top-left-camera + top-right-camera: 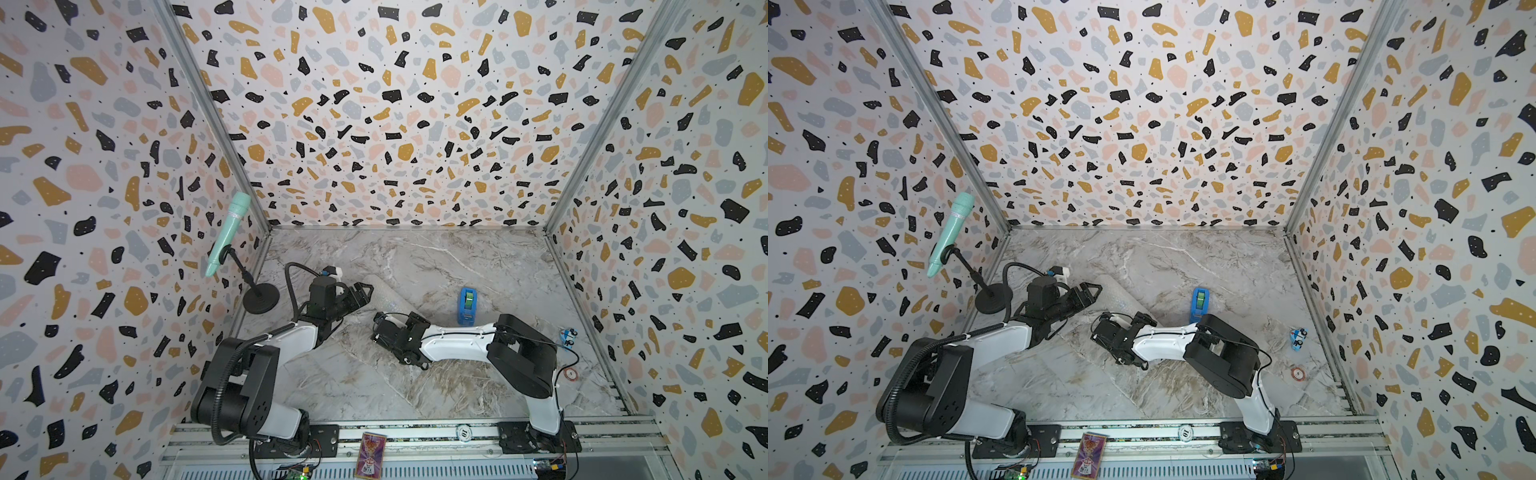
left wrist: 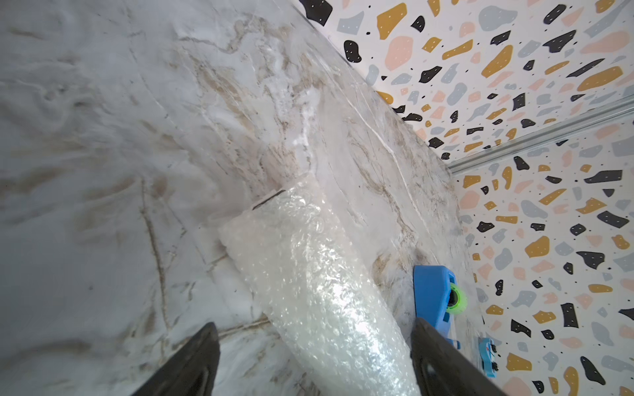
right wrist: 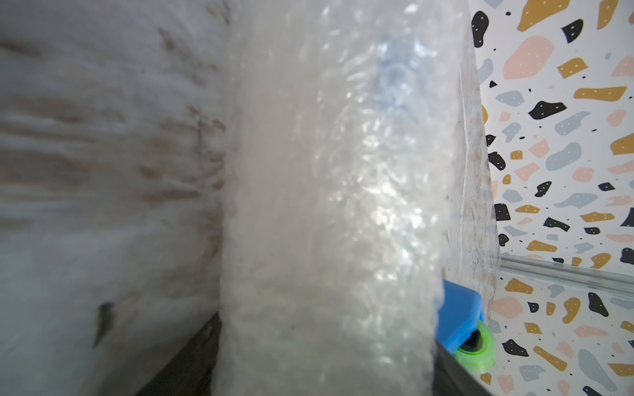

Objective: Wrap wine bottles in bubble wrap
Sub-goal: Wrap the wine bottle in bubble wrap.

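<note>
We are looking at the clear, bubble-dotted plastic wrap [image 1: 384, 298]. It is rolled into a tube and lying on the marble-patterned counter [image 1: 478, 257]. It is sitting near the blue tape dispenser with its green roll [image 1: 467, 305], on the dispenser's side toward the left arm, and is not touching it. The slim clear bottle is lying inside the tube, showing only as a blurred blue smudge [image 3: 391, 80] through the bubbles.

Our left hand [image 2: 317, 360] is straddling the tube on the side away from the dispenser. It is released, with its fingers standing wide and counter showing between one finger and the wrap. Our right hand [image 3: 324, 370] is flanking the tube nearer the dispenser, and the wrap is filling the space between its fingers. That view is blurring, so we cannot tell whether it is clenching or released.

Well beyond the left hand from the dispenser, a mint-green microphone on a black stand [image 1: 228, 232] is standing.
</note>
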`<state>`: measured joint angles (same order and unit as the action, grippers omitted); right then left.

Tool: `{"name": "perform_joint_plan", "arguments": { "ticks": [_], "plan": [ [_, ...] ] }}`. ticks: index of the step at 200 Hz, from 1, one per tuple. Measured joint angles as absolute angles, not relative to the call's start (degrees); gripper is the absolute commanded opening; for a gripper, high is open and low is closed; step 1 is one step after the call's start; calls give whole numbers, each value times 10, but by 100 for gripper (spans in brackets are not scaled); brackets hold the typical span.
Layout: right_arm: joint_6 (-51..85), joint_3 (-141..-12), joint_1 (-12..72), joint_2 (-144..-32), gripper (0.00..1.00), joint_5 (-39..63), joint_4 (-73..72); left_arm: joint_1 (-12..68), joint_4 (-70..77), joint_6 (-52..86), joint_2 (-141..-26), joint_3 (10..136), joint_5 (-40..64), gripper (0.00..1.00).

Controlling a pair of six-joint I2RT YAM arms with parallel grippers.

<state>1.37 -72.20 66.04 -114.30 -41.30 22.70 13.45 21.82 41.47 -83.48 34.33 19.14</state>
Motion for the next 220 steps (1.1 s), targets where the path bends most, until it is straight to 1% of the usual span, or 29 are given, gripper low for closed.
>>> {"name": "perform_joint_plan", "arguments": {
  "ticks": [28, 48, 104, 136, 170, 220],
  "plan": [
    [25, -748, 684, -1145, 87, -391, 276, 135, 181, 396, -841, 350, 196, 87],
    [32, -768, 696, -1147, 89, -374, 304, 135, 160, 381, -843, 366, 197, 87],
    [40, -808, 704, -1146, 91, -325, 356, 135, 113, 347, -840, 405, 196, 87],
    [40, -816, 704, -1123, 91, -283, 367, 135, 75, 324, -820, 412, 190, 87],
    [40, -818, 692, -1079, 91, -232, 368, 135, 59, 308, -806, 413, 190, 85],
    [38, -815, 639, -998, 91, -152, 345, 135, 43, 301, -801, 413, 189, 84]
  ]
}}
